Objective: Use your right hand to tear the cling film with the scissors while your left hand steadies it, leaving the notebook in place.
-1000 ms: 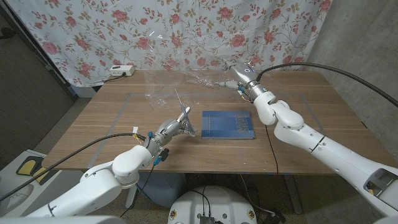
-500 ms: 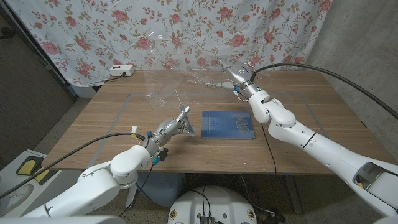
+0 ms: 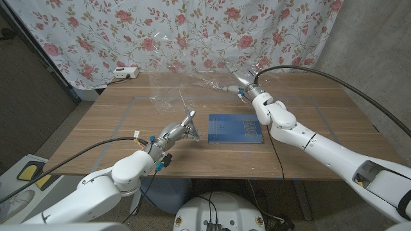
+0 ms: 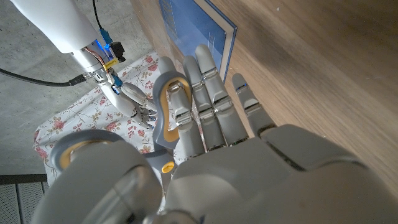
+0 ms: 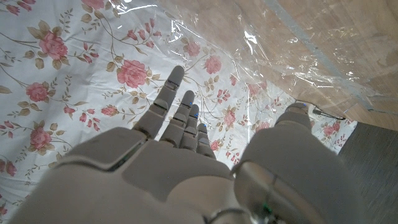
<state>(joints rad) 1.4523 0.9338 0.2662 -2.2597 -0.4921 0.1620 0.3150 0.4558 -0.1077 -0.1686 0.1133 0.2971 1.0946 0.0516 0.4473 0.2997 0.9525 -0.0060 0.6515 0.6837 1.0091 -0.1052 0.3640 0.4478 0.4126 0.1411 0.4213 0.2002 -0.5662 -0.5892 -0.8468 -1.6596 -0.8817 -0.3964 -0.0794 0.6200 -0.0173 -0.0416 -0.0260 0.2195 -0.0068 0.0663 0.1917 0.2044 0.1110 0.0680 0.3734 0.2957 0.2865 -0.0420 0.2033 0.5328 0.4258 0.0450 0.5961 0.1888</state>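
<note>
A blue notebook (image 3: 236, 128) lies flat at the table's middle, and its corner (image 4: 198, 30) is in the left wrist view. Crumpled clear cling film (image 3: 186, 86) spreads over the back of the table and rises toward the curtain; it also shows close up (image 5: 292, 59). My right hand (image 3: 242, 81) hovers at the film's right end with its fingers spread (image 5: 177, 115) and nothing in it. My left hand (image 3: 182, 129) stands just left of the notebook with its fingers straight (image 4: 211, 106), holding the scissors.
A white power strip (image 3: 125, 73) sits at the table's back left edge. A floral curtain (image 3: 192, 32) hangs right behind the table. Pale tape lines (image 3: 122, 119) mark the tabletop. My right arm (image 3: 302, 131) passes over the table to the right of the notebook.
My right hand and forearm have shifted a little to the left at the back of the table. The left hand, the notebook and the film have stayed put.
</note>
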